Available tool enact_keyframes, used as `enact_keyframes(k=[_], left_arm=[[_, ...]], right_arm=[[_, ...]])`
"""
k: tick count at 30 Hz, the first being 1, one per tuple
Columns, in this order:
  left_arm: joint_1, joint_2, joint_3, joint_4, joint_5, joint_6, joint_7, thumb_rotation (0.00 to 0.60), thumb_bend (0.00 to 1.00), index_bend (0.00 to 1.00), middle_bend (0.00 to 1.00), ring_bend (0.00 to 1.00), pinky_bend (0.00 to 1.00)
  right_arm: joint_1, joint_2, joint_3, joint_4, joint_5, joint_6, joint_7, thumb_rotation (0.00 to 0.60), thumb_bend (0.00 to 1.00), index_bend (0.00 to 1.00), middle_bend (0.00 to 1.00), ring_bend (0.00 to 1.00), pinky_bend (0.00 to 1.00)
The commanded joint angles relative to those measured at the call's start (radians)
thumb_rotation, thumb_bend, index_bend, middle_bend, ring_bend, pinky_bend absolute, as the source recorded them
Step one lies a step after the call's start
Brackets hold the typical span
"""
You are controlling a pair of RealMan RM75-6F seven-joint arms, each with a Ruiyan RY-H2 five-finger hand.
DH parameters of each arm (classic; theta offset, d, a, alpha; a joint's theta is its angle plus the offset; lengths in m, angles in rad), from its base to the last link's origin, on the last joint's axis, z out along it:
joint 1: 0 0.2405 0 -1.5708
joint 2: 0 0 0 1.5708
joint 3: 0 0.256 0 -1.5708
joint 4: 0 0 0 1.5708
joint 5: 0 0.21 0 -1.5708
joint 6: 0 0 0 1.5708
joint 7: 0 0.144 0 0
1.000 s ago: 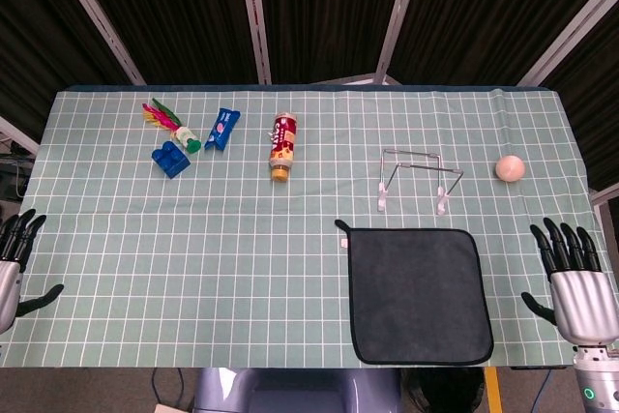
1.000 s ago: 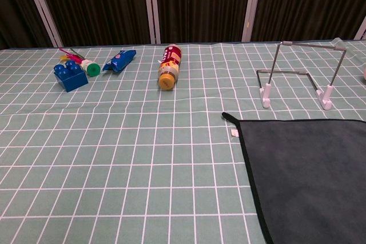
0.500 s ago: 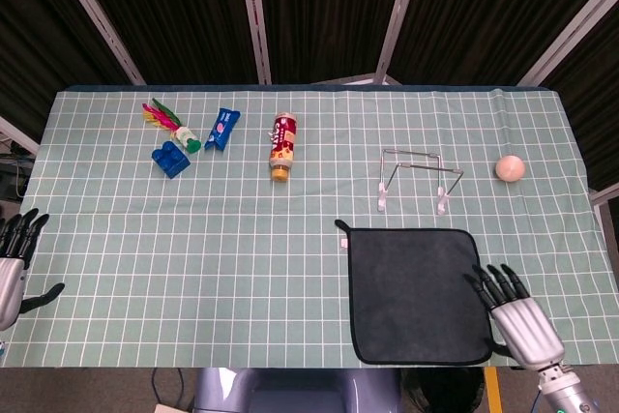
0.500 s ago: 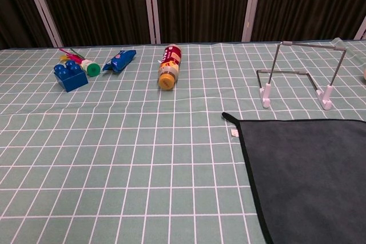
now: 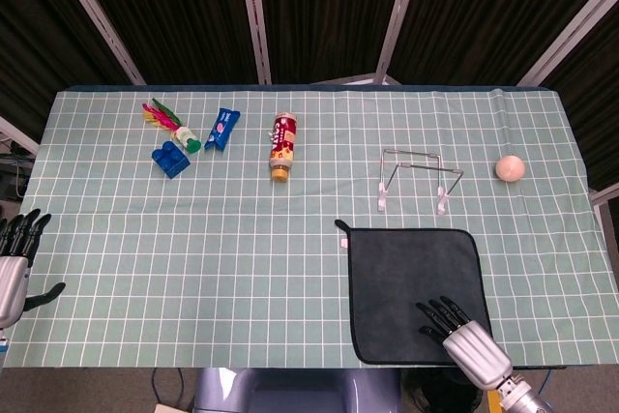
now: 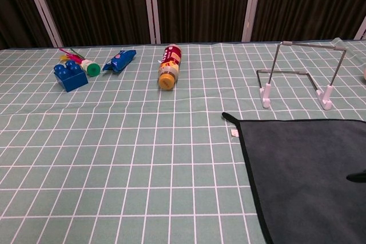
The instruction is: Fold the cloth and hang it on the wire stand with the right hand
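A dark grey cloth (image 5: 416,287) (image 6: 303,170) lies flat and unfolded near the table's front edge, right of centre. Behind it stands the wire stand (image 5: 418,179) (image 6: 297,78) on white feet, with nothing on it. My right hand (image 5: 464,338) is over the cloth's front right part, fingers spread and pointing back-left, holding nothing; only a dark fingertip (image 6: 358,176) shows at the chest view's right edge. Whether it touches the cloth is unclear. My left hand (image 5: 14,263) hangs at the far left, beside the table edge, fingers apart and empty.
At the back left lie a blue brick (image 5: 171,158), a green-capped feathered toy (image 5: 174,125) and a blue packet (image 5: 221,129). A bottle (image 5: 281,146) lies on its side in the middle. A pale ball (image 5: 510,167) rests at the right.
My right hand has swung in from the table's right edge, moving left and toward the front, until it is over the cloth's front right part. The left hand and the cloth are unmoved.
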Motion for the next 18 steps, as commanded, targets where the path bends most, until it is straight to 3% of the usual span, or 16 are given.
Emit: enact_keyframes(k=[1, 18], left_arm=[[0.000, 0.000, 0.000, 0.001, -0.001, -0.001, -0.001, 0.600, 0.00, 0.00, 0.00, 0.00, 0.00], [-0.004, -0.003, -0.001, 0.005, -0.007, -0.010, 0.002, 0.600, 0.00, 0.00, 0.00, 0.00, 0.00]], right_arm=[[0.003, -0.025, -0.002, 0.031, -0.015, 0.013, -0.011, 0.600, 0.08, 0.35, 0.04, 0.00, 0.00], [0.014, -0.080, -0.014, 0.089, -0.007, -0.001, -0.048, 0.600, 0.11, 0.38, 0.05, 0.00, 0.00]])
